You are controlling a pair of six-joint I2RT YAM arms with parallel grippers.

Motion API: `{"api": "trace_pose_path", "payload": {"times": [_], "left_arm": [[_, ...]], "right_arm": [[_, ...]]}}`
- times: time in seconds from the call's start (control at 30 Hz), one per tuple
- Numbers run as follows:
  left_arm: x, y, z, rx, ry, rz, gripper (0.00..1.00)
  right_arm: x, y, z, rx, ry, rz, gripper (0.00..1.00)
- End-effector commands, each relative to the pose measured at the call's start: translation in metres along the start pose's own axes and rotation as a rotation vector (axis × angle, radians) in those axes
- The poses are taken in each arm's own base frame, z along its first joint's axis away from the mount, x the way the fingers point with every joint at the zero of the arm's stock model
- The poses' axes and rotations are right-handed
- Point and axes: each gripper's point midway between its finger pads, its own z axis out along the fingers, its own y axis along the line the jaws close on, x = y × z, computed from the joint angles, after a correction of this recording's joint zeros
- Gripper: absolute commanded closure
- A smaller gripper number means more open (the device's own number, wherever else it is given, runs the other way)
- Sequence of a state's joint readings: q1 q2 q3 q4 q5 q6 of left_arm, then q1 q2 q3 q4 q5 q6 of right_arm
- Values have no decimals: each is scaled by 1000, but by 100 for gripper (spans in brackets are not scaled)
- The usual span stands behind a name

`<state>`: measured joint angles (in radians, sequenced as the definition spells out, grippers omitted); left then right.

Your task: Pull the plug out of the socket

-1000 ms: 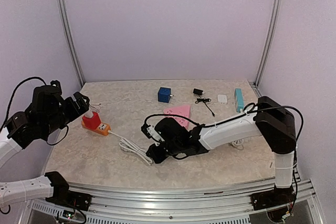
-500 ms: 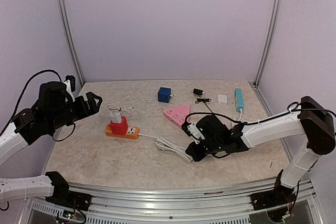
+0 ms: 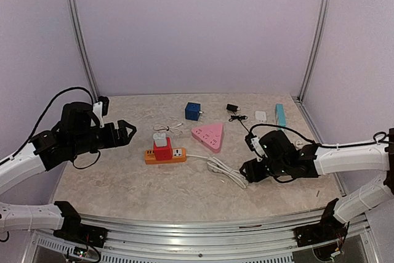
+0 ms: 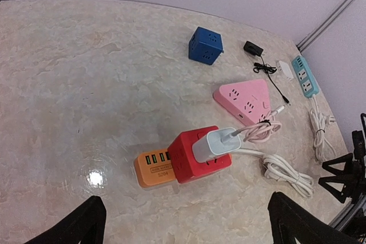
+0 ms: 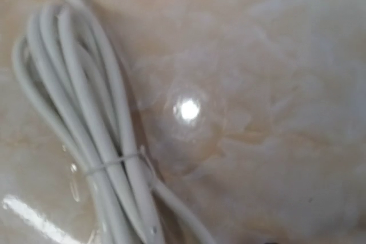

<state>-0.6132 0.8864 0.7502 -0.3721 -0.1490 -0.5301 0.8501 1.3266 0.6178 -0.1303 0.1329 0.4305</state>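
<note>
Plug (image 3: 160, 139) now beyond left end effector (image 3: 128, 131)

Five sockets (image 4: 243, 96), three plugs (image 4: 210, 144)

Orange socket strip (image 4: 143, 176) label (image 4: 156, 170): print illegible.

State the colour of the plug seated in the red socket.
The plug is white, clearest in the left wrist view.
</note>
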Motion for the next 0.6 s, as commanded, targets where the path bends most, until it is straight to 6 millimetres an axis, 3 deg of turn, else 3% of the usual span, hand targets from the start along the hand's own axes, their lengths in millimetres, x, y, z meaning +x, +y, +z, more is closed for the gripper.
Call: {"api": "trace_pose_path", "payload": {"times": [0.0,0.2,0.43,0.57], "left_arm": [[13,-19,9,100,20,47,5],[36,-31,26,96,74,94,16],[60,-30,56,-30,131,82,33],[65,-36,71,-103,120,60,27]], "right_arm": [[-17,3,-11,-23,-64,-20,37],[-56,36,-5,-144,-142,-98,34],[-74,59,13,-221,-143,-124,36],[-73,59,15,-222,-143,-112,35]]}}
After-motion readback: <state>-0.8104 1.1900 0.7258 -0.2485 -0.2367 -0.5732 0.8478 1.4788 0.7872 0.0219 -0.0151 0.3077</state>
